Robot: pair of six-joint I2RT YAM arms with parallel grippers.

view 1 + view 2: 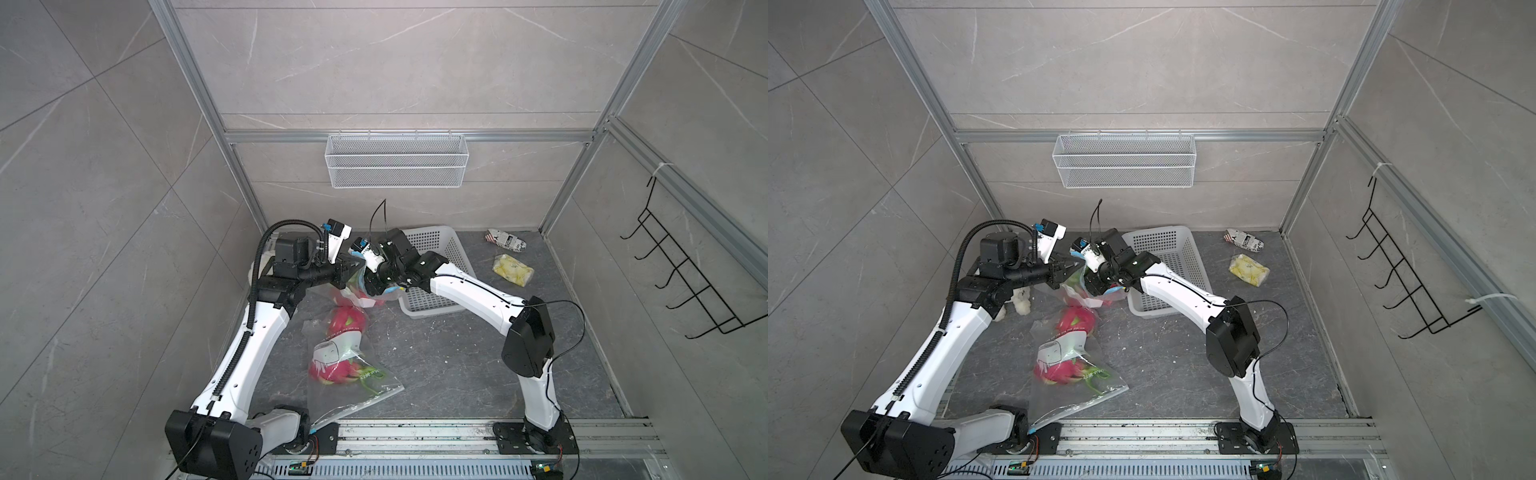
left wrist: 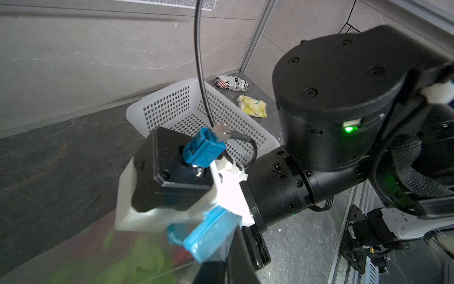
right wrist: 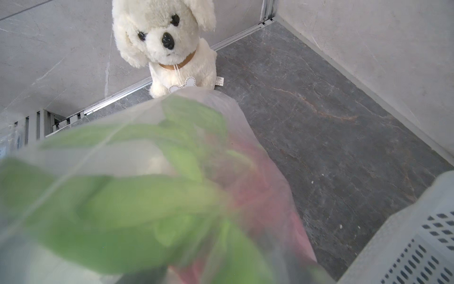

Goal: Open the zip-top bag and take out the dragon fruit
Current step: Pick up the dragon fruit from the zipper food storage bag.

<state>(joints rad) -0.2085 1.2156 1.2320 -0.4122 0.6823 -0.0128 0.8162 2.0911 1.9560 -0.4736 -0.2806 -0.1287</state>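
None of the dragon fruit is out yet: those I can see lie inside two zip-top bags, one flat on the surface and one held up. My left fingers are clamped on the held-up bag's blue zip strip. My right fingers sit at that same end, but I cannot tell how far they are spread. I judge that opening and removal are both left.

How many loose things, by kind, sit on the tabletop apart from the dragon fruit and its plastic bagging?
White plastic basket: 1
Plush dog: 1
Wrapped packets: 2, newsprint packet and yellow packet
Total: 4
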